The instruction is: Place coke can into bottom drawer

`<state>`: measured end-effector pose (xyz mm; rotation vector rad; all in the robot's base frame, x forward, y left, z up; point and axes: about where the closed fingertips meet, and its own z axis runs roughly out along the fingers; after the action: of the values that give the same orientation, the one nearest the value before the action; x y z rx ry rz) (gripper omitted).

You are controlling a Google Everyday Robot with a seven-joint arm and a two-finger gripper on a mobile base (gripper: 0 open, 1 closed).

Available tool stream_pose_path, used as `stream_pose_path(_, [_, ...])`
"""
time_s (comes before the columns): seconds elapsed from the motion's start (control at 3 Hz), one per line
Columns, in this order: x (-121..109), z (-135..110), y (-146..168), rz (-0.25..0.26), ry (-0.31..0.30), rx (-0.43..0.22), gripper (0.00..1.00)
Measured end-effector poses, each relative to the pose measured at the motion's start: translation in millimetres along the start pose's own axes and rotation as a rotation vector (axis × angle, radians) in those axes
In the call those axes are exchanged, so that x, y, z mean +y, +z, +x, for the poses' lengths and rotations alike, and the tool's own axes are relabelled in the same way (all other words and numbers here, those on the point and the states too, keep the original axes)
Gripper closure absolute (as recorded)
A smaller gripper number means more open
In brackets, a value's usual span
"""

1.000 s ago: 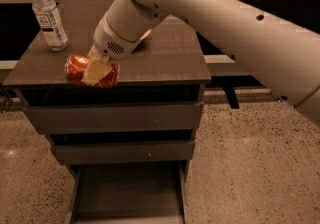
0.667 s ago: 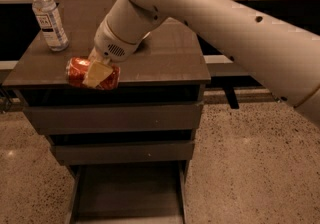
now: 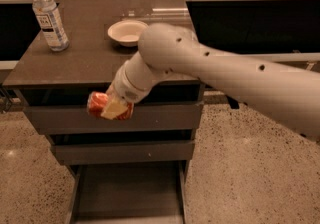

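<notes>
I found the coke can (image 3: 96,104) off the cabinet top and held in the air, lying roughly on its side against the front face of the top drawer (image 3: 165,116), left of that drawer's centre. The gripper (image 3: 114,110) was closed on the can, with one pale finger (image 3: 117,109) lying across its red side and the can's left end sticking out beyond it. The can touched neither the counter nor any drawer floor that I could see. The bottom drawer (image 3: 127,193) stood pulled out toward the near side, directly below the can and well apart from it, with its dark flat floor exposed between the lighter side rails. The middle drawer (image 3: 122,151) sat shut between the two. The arm (image 3: 225,75) reached in from the right, passing over the cabinet's near right corner. On the countertop (image 3: 85,63) a white bowl (image 3: 127,32) rested toward the far centre, and a clear water bottle (image 3: 49,18) stood upright at the far left corner. Speckled floor (image 3: 250,168) surrounded the cabinet.
</notes>
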<state>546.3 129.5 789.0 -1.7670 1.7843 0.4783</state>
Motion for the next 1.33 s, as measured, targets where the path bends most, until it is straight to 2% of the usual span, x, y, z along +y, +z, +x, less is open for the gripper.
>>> stream_pose_path(0.33, [36.6,70.1,45.8,-0.042,0.023,0.108,1.00])
stream_pose_path(0.67, [54.5,88.2,57.1,-0.073,0.024,0.143,1.00])
stream_pose_path(1.0, [55.6,89.4,60.8,-0.088,0.017,0.157,1.00])
stream_pose_path(1.33, [56.8,143.2,94.6,-0.104,-0.003,0.158,1.00])
